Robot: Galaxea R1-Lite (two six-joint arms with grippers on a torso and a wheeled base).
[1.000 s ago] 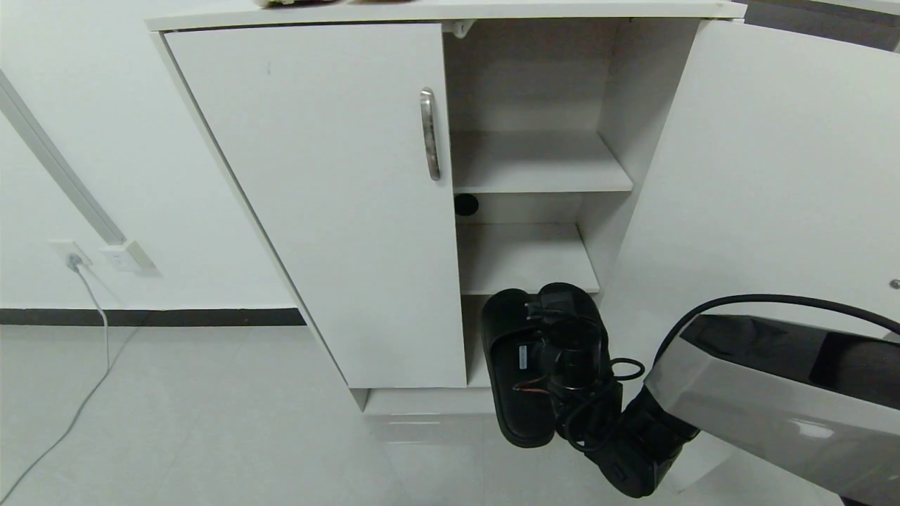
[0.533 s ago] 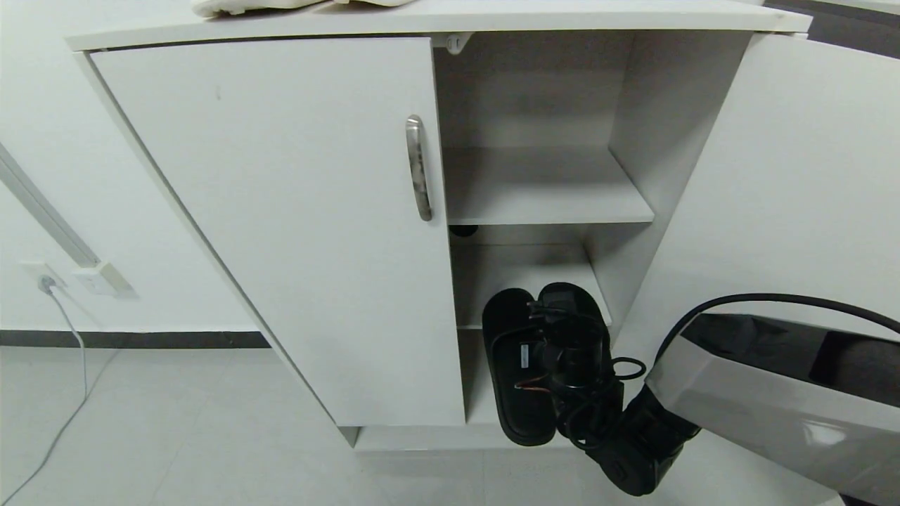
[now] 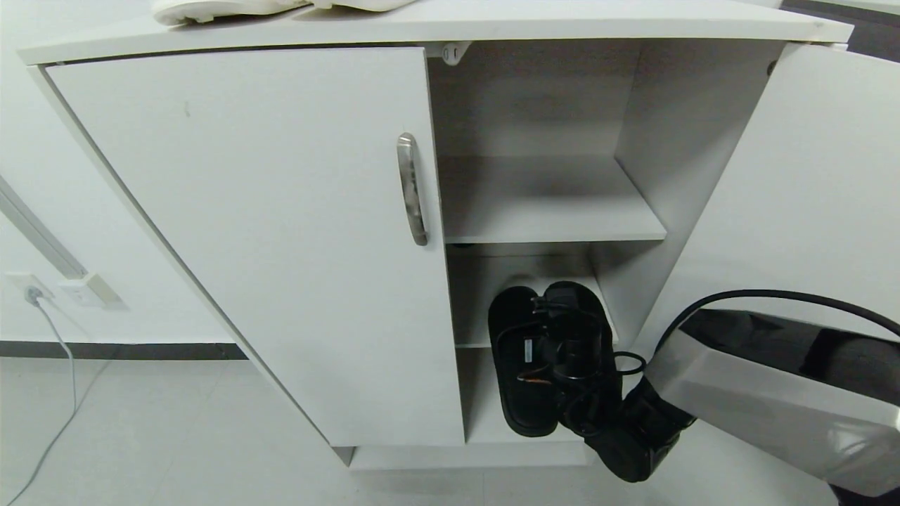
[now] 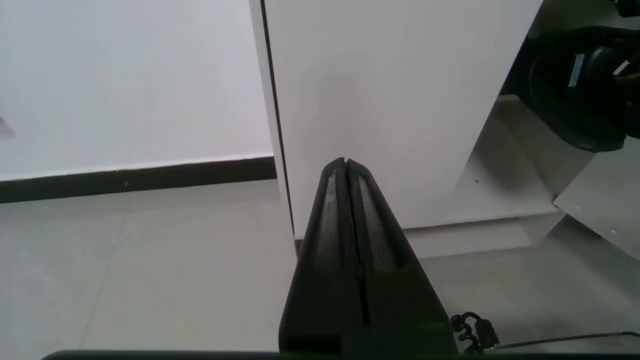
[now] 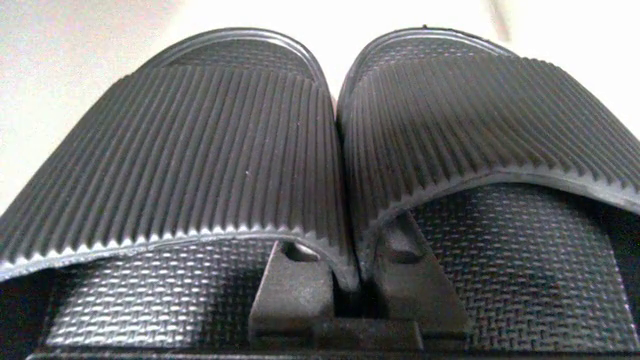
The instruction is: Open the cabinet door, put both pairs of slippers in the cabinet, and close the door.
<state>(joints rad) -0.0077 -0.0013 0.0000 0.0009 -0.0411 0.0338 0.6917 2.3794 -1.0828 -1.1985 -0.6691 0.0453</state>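
Note:
A pair of black slippers (image 3: 538, 358) hangs side by side in front of the cabinet's open right half, level with its lower shelves. My right gripper (image 3: 562, 330) is shut on them; in the right wrist view its fingers (image 5: 300, 290) pinch the inner edges of both ribbed straps (image 5: 200, 160). The right door (image 3: 794, 190) stands open and the left door (image 3: 267, 232) with its metal handle (image 3: 413, 190) is closed. A pale pair of slippers (image 3: 211, 8) lies on the cabinet top. My left gripper (image 4: 345, 175) is shut on nothing, low over the floor facing the left door's bottom corner.
Inside the cabinet an upper shelf (image 3: 548, 204) and a lower shelf (image 3: 471, 302) are bare. A wall socket (image 3: 28, 292) with a grey cable running down to the floor sits at the far left. Tiled floor (image 3: 176, 436) lies before the cabinet.
The head camera has moved closer to the cabinet, bringing its top and the pale slippers into view. The black slippers in my right gripper now sit nearer the open compartment.

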